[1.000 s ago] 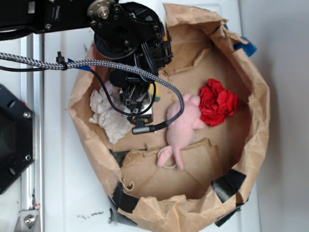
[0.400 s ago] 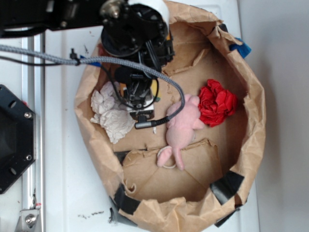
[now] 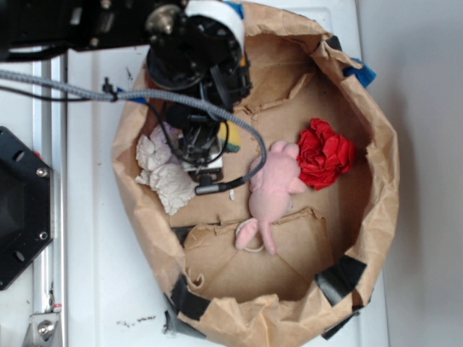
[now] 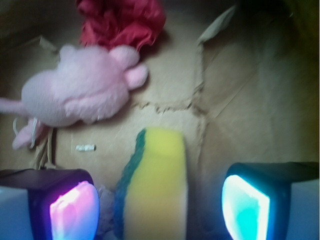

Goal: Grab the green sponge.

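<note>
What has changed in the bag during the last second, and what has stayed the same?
The gripper has shifted slightly toward the top of the exterior view and now stands open astride the green sponge, not yet closed on it. The paper bag's left rim shifted a little to the right early on. The pink plush toy, the red cloth ball and the paper wad kept their places in it.

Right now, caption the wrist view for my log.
Open gripper straddles the green sponge, pink plush toy and red cloth ball beyond.

In the paper bag (image 3: 376, 181), the sponge (image 4: 152, 185) lies between the paper wad (image 3: 168, 177) and plush toy (image 3: 273, 189); the cloth ball (image 3: 325, 154) sits right of the toy.
</note>
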`<state>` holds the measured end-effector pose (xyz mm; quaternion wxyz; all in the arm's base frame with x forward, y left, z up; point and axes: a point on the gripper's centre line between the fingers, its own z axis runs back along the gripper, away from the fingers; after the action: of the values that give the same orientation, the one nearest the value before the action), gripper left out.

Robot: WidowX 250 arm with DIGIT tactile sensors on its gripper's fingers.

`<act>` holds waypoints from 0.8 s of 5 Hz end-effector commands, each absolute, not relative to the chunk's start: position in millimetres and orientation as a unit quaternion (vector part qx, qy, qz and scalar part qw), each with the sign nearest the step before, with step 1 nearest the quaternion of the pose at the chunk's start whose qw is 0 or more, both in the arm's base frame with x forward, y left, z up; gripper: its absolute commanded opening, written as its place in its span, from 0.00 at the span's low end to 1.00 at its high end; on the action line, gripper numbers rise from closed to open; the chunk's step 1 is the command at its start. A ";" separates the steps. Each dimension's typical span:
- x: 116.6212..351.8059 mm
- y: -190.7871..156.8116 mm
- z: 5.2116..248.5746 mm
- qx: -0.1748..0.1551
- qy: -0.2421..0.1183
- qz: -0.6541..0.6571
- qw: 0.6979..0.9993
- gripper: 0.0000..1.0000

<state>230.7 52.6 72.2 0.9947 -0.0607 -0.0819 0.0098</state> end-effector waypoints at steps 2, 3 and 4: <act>234.7 54.2 53.9 -0.060 -0.087 0.023 0.994 0.98; 234.7 54.9 53.5 -0.053 -0.091 0.025 0.994 0.00; 234.7 56.4 53.5 -0.049 -0.092 0.028 0.994 0.00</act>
<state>230.0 54.5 46.4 0.9952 -0.0559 -0.0750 0.0276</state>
